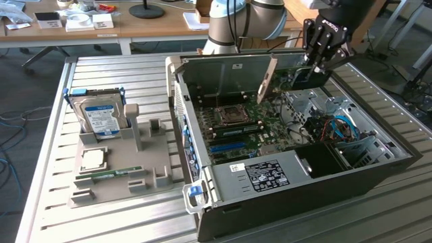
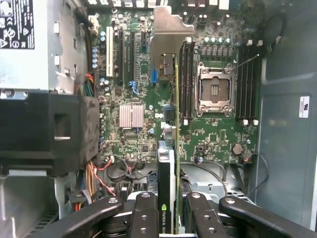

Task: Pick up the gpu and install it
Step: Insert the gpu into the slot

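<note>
End effector (image 2: 168,210) clenched on graphics card (image 2: 167,168), held edge-on over open computer case (image 1: 324,200), 1 o'clock in exterior view | handling: likely light, stiff, fragile; judged best gripped across cooler and board, off connector edge | writing: Nvidia logo on cooler edge, rest unreadable

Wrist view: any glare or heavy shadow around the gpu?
Wrist view: no glare on the gpu held in the hand; the black housing nearby reads very dark. Exterior view: brighter light on the table at the exterior view's left.
</note>
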